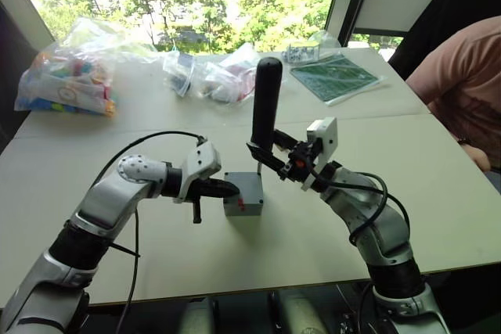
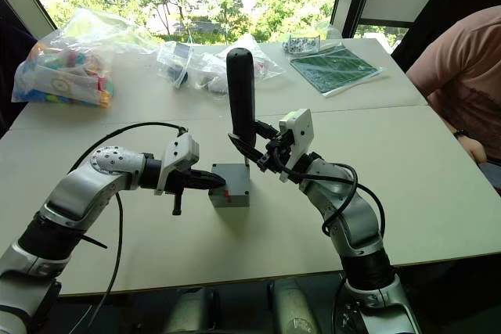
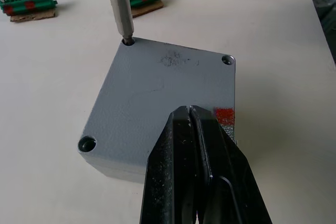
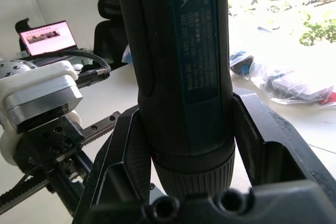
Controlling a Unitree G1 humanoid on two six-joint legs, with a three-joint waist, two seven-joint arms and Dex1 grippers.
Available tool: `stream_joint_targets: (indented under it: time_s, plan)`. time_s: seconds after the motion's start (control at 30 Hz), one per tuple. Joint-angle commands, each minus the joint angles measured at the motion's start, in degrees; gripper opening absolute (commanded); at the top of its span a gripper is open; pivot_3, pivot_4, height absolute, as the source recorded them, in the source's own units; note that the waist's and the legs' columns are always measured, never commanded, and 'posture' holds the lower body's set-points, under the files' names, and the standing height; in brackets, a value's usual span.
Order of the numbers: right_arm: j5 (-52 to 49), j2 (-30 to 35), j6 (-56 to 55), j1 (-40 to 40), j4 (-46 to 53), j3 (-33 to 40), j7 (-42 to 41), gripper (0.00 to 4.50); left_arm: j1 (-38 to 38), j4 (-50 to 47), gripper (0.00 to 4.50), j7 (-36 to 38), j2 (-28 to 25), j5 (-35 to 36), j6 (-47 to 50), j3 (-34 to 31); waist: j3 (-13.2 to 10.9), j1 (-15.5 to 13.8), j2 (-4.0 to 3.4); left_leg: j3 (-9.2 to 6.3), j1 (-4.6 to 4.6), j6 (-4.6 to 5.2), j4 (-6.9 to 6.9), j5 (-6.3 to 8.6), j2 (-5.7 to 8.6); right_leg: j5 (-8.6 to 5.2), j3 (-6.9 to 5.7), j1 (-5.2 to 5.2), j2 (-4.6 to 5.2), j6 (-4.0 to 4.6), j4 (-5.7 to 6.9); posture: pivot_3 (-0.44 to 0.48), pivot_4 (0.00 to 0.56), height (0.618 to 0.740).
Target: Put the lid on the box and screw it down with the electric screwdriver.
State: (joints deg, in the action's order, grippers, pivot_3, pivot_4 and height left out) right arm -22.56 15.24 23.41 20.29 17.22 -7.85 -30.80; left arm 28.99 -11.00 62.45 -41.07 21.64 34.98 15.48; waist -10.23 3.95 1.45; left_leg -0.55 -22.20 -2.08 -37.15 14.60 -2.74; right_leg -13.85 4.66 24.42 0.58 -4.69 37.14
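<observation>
So the lid [image 3: 157, 95] is sitting on the box [image 1: 243, 196] in the middle of the table [image 1: 438, 193]. The right gripper [image 1: 270, 154] is clamped around the electric screwdriver [image 1: 264, 103], holding it upright. From the head views you can't really see the bit, but the left wrist view shows it planted right in a corner screw hole of the lid. The left gripper [image 3: 195, 145] has its fingers pressed together with nothing between them, tips resting on the lid edge by the red mark [image 3: 224, 115]. Two green terminal blocks [image 3: 29, 4] lie past the box.
</observation>
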Motion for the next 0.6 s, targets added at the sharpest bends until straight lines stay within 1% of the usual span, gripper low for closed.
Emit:
stream_joint_targets:
  time_s: [0.03, 0.6]
  plan:
    - [0.9, 0.0, 3.4, -2.3, -3.2, -2.7, -0.5, 1.78, -0.7, 0.3, 0.0, 0.4, -0.4, -1.1, 0.8, 0.6, 0.1, 0.0, 0.07, 0.0, 0.0, 0.0, 0.0, 0.0, 0.0, 0.0, 0.0, -0.01, 0.0, 0.0, 0.0, 0.0, 0.15, 0.74]
    - [1.9, -1.5, 2.5, -2.0, -6.9, -1.7, 0.9, 1.78, -1.9, -0.7, 0.0, -0.5, -0.1, -1.7, 1.6, 1.0, 0.8, 0.0, 0.05, 0.0, 0.14, 0.0, 0.09, 0.0, -0.01, -0.06, 0.0, -0.07, 0.0, 0.06, -0.02, 0.0, 0.15, 0.74]
